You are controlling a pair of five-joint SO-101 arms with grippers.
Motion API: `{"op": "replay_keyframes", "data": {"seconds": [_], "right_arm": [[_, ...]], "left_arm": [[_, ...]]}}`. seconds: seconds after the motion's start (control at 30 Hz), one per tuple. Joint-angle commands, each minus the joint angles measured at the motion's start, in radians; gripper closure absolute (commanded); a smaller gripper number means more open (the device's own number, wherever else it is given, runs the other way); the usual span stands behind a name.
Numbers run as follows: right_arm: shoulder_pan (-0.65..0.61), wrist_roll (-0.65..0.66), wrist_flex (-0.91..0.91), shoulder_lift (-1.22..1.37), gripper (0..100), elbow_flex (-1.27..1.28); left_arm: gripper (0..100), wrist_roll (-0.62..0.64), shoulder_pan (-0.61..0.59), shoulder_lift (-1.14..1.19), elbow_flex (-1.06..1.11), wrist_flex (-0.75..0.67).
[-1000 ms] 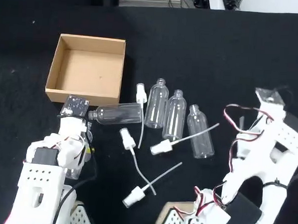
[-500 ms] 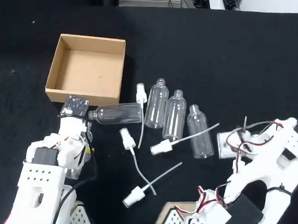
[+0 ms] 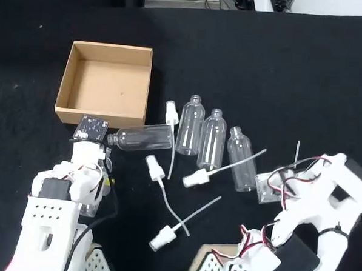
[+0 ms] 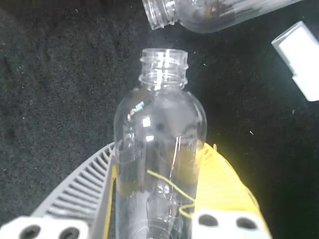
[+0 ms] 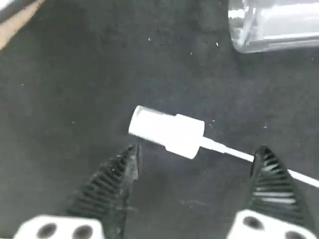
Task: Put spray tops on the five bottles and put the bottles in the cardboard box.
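Left gripper (image 4: 159, 157) clamped on clear bottle (image 4: 159, 109) at near left, right gripper (image 5: 197, 159) spread wide over white spray top (image 5: 167, 130)

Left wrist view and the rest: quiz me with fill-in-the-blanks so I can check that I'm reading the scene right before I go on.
1. The left gripper is shut on a bottle that has ___ spray top on its neck.
2. The cardboard box is ___.
3. The right gripper is ___, its fingers on either side of a spray top that lies on the table.

Missing words: no; empty; open.
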Motion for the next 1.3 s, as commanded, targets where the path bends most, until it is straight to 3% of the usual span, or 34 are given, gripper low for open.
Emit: {"op": "replay_keyframes", "data": {"seconds": [0.0, 0.23, 0.43, 0.57, 0.8, 0.9, 1.07, 1.27], "right_arm": [[0.003, 0.012, -0.124, -0.018, 67.5, 0.058], [0.012, 0.011, -0.377, -0.016, 70.4, 0.211], [0.006, -0.057, -0.402, -0.018, 78.7, 0.246], [-0.002, -0.239, -0.371, -0.018, 99.1, 0.217], [-0.052, -0.979, -0.172, -0.008, 98.8, -0.038], [-0.068, -1.201, -0.107, -0.007, 98.8, -0.093], [-0.066, -1.352, -0.143, 0.073, 97.5, -0.099], [-0.074, -1.373, -0.143, 0.205, 77.7, -0.111]], "left_arm": [[96, 0.005, -0.012, -0.017, -0.010, 0.002], [96, 0.005, -0.012, -0.017, -0.010, 0.002], [96, 0.005, -0.012, -0.017, -0.008, 0.002], [96, 0.003, -0.012, -0.017, -0.010, 0.002], [96, 0.003, -0.010, -0.017, -0.012, 0.002], [96, 0.003, -0.012, -0.017, -0.010, 0.002], [96, 0.003, -0.012, -0.017, -0.007, 0.002], [96, 0.003, -0.010, -0.017, -0.007, 0.003]]}}
